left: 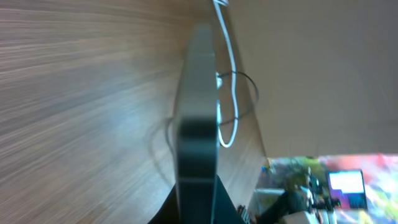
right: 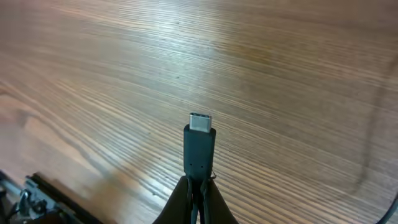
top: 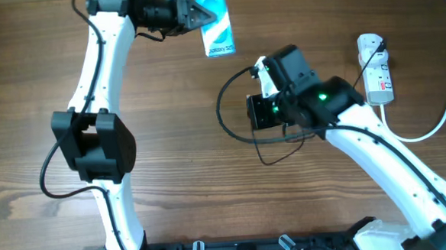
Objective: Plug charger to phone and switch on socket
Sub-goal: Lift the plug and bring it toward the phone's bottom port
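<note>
My left jaws are clamped on the phone (top: 216, 22) at the far edge of the desk, about midway along it. Its teal screen faces up and its white strip points toward the near edge. In my left wrist view the phone (left: 198, 124) shows edge-on and blurred, rising from between the jaws; I cannot tell whether it touches the wood.

My right jaws are closed on the charger (right: 199, 149) just behind its connector tip (right: 200, 121), which sticks out over bare desk. The thin black cable (top: 224, 110) loops across the middle of the desk beside my right wrist. The tip and the phone are well apart.

The socket (top: 376, 71) lies flat near the right edge, toward the far right corner.
</note>
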Available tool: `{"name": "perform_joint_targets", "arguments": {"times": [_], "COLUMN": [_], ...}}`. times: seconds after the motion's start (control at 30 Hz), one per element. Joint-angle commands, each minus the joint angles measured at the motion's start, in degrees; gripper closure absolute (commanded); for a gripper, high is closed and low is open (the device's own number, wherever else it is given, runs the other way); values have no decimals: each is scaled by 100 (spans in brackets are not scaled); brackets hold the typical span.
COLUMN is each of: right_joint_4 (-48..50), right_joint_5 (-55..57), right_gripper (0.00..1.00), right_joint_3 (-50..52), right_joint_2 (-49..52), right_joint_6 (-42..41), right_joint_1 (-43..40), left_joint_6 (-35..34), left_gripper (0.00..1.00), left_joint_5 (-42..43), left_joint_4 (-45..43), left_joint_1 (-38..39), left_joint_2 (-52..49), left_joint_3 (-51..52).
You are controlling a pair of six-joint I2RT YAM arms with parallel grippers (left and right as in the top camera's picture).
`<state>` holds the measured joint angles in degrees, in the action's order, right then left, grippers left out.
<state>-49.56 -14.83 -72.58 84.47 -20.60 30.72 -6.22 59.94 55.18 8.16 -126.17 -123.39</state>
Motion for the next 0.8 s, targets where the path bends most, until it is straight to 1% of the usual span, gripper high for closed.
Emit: {"name": "perform_joint_targets", "arguments": {"times": [0.0,0.13,0.27,0.37,0.4,0.6,0.77], "right_joint_4": [111,212,264,315,332,684,743], "right_joint_5": [-109,459,496,765,798,671,570], "right_gripper": [96,96,96,96,96,96,96], "right_joint_3": [-87,-107,-208,-221,-221,-221,-221], "right_joint_2": [-133,-133,-133,-133,-133,-133,-133], "right_joint_6": [286,251,254,247,247,94,85], "right_joint_1": [9,9,7,7,7,7,7], "left_joint_6": [282,280,245,-184,-195,-144,-17], "left_gripper": [96,96,96,96,96,96,96], "left_joint_5": [496,496,496,498,501,498,503], "left_joint_4": [-13,111,144,164,188,245,247], "left_joint_1": [350,603,739,737,737,732,732], "left_joint_2": [90,90,90,90,90,90,90], "left_joint_3": [-96,-96,-96,-96,-96,-96,-96]}}
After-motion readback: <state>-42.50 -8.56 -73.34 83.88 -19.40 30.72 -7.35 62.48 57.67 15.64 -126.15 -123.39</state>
